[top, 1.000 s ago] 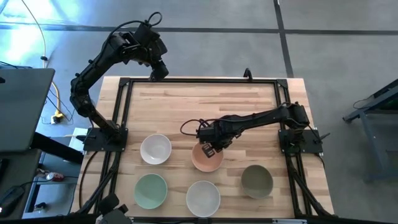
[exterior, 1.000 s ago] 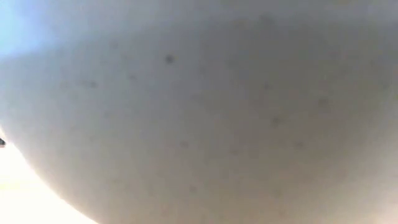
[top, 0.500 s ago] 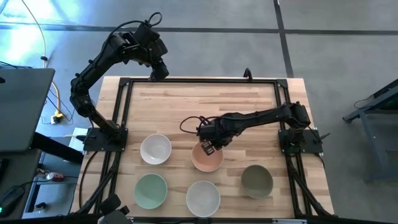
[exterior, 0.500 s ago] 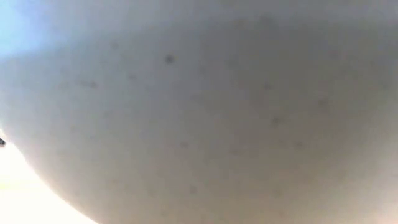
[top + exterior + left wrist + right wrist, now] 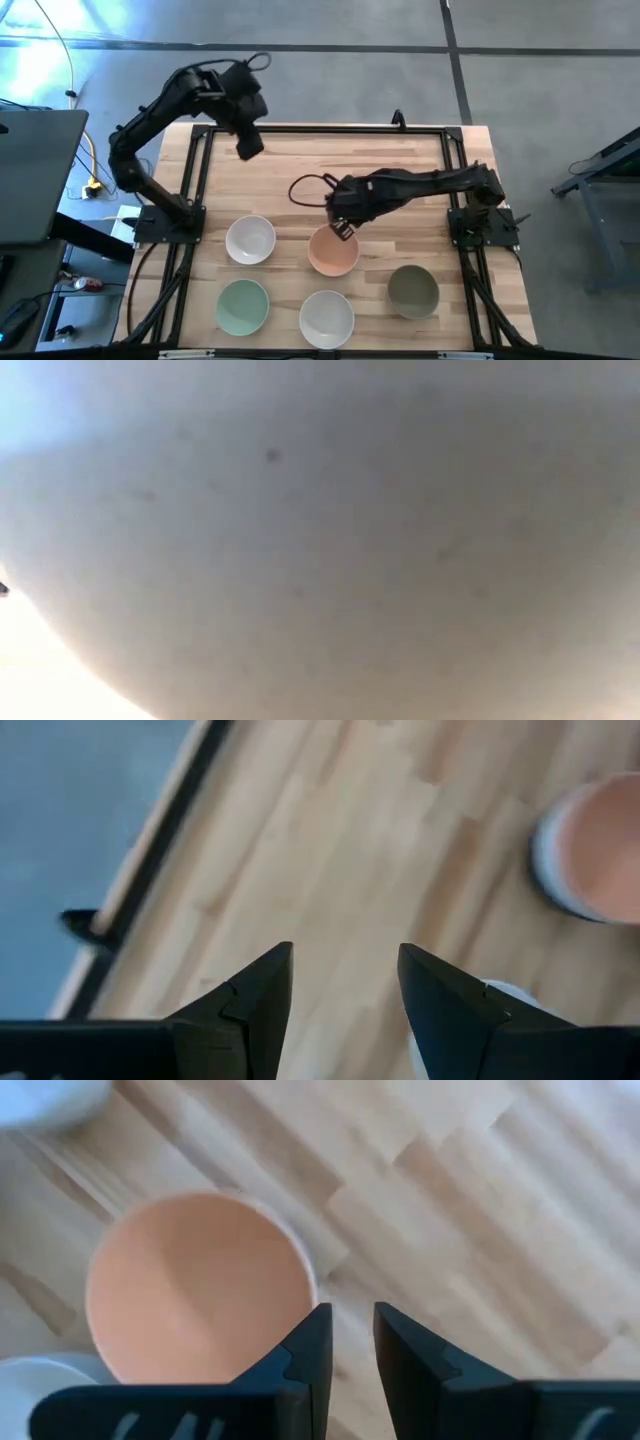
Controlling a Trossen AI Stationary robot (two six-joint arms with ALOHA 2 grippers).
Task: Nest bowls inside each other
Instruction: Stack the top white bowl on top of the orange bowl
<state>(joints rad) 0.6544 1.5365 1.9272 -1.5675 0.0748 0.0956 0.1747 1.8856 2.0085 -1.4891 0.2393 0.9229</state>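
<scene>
Bowls spread over the near half of the wooden table (image 5: 300, 165): white bowl (image 5: 250, 239) at left, peach bowl (image 5: 333, 251) mid-table, mint bowl (image 5: 243, 306), second white bowl (image 5: 326, 318) and olive bowl (image 5: 412, 290) along the front. Low view wholly filled by a pale, curved surface. Left gripper (image 5: 248, 145) raised over the far left corner, fingers moderately apart. Right gripper (image 5: 343, 228) rising well above the peach bowl's far rim, fingers narrowly parted, holding nothing.

bowls: white (image 5: 250, 240) | peach (image 5: 332, 251) | olive (image 5: 412, 290) | mint (image 5: 243, 306) | white (image 5: 327, 318) | upright, apart
</scene>
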